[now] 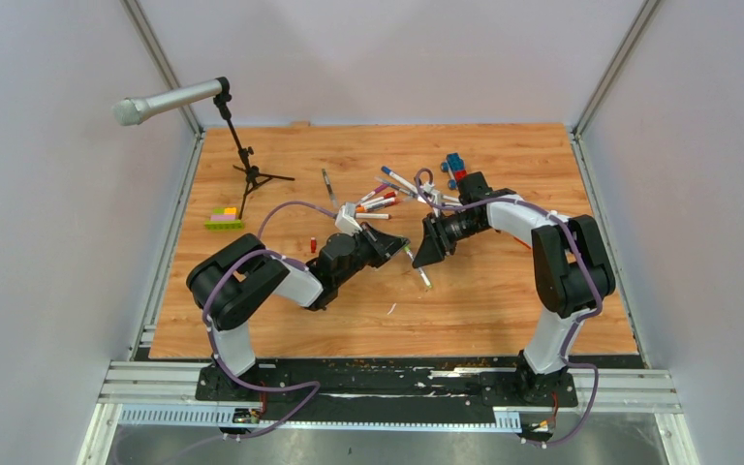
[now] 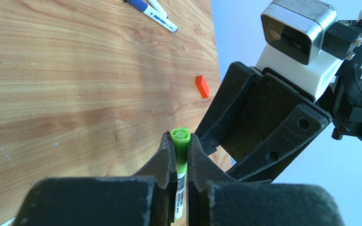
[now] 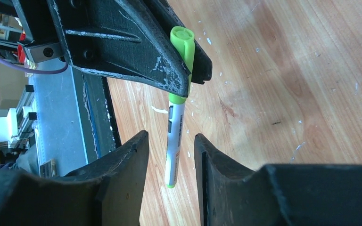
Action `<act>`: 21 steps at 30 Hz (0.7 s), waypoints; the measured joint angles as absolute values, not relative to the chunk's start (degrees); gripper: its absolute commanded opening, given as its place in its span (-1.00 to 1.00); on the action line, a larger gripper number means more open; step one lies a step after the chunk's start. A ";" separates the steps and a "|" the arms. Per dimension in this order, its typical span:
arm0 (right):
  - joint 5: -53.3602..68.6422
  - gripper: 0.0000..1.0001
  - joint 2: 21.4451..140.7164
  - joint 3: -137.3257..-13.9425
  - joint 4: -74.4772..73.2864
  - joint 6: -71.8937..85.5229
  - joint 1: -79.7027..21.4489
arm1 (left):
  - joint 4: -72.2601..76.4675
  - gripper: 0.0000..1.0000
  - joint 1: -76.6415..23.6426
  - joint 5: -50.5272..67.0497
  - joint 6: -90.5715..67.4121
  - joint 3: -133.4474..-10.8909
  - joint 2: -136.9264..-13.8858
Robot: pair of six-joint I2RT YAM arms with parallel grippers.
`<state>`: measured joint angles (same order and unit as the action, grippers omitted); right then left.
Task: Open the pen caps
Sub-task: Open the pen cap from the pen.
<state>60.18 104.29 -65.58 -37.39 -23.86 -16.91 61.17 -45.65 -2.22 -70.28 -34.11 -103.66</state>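
Fingers (image 2: 162, 157) of the left gripper (image 2: 180, 147) are pinching the green cap (image 2: 180, 135) from both sides. The cap's round end is poking out just past the fingertips. The rest of the green pen (image 3: 173, 160) is hanging down from that pinch, with its white body pointing toward the wooden table (image 1: 504, 291).

The right gripper (image 3: 170, 137) is facing the left one, very close. Its two fingers (image 3: 132, 155) are standing spread apart. The white body of the pen is sitting in the gap between them, and a thin strip of table is showing on each side of it, so these fingers are not squeezing the pen. The green end of the pen is showing lower down, between the thick parts of these fingers.

A small red piece (image 2: 201, 86) is lying on the table beyond the left fingertips, a bit to their right and apart from them. A blue pen (image 2: 153, 10) is lying much farther past the same fingertips. More pens (image 1: 383, 199) are lying in a loose pile on the table behind both grippers, well apart from the fingers.
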 measured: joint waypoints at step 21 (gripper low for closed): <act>60.14 -1.00 105.47 -66.37 -34.06 -22.09 -20.36 | 60.31 -1.00 -36.82 -1.34 -69.30 -31.66 -96.64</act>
